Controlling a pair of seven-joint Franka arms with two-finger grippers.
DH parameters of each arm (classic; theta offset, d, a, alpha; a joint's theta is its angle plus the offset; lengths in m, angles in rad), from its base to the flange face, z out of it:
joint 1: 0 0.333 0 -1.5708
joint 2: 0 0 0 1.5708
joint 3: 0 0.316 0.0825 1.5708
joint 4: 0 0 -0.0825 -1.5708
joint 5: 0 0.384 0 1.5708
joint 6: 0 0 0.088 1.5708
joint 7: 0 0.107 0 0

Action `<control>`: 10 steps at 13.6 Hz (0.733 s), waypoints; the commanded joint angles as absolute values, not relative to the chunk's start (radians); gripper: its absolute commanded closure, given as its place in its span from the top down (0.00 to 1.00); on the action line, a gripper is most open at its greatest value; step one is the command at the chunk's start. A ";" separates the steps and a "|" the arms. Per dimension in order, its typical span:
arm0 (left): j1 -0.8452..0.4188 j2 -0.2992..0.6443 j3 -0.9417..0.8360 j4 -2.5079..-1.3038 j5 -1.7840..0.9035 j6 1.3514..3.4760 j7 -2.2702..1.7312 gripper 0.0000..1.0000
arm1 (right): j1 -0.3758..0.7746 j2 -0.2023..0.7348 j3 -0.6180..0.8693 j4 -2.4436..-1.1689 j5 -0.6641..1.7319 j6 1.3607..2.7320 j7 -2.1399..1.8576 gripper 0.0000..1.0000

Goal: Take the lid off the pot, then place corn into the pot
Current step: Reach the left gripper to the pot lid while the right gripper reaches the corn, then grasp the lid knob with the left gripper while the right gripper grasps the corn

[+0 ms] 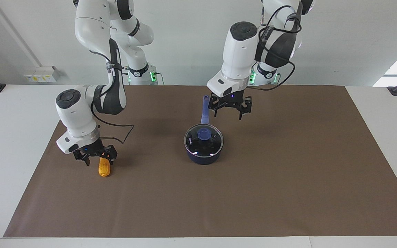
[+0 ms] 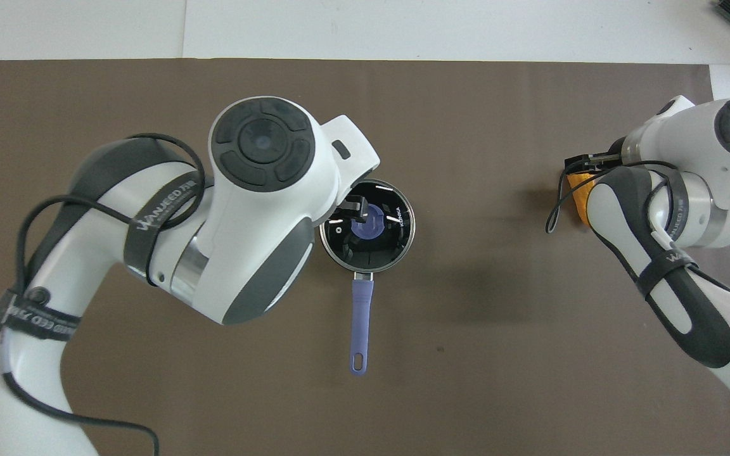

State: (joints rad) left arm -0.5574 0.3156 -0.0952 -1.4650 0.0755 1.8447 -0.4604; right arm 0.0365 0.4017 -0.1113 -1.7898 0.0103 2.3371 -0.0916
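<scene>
Corn lies on the brown mat toward the right arm's end of the surface, its upper end hidden under the right gripper, which hangs low over it with jaws apart and nothing clamped between them. Whether the fingers touch the cob cannot be told. Near the middle of the mat stands the pot, a dark blue saucepan whose long handle points toward the robots. The lid, clear glass with a metal rim and a blue knob, sits closed on the pot. The left gripper hovers above the pot, over the lid, right beside the knob, jaws spread and empty.
</scene>
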 commanded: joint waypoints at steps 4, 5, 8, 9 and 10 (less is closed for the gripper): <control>-0.623 0.405 -0.080 -1.473 0.130 1.977 -0.587 1.00 | 0.018 0.445 -0.103 -1.827 0.000 2.414 -0.078 1.00; -0.624 0.419 -0.080 -1.473 0.129 2.000 -0.609 1.00 | 0.020 0.445 -0.103 -1.827 0.000 2.416 -0.078 1.00; -0.667 0.454 -0.078 -1.479 0.159 2.011 -0.658 1.00 | 0.026 0.453 -0.103 -1.828 0.000 2.436 -0.081 0.99; -0.670 0.460 -0.080 -1.479 0.187 2.020 -0.702 1.00 | 0.026 0.453 -0.103 -1.829 0.000 2.434 -0.084 0.93; -0.670 0.460 -0.080 -1.485 0.184 2.040 -0.715 1.00 | 0.026 0.453 -0.103 -1.829 -0.002 2.431 -0.089 0.74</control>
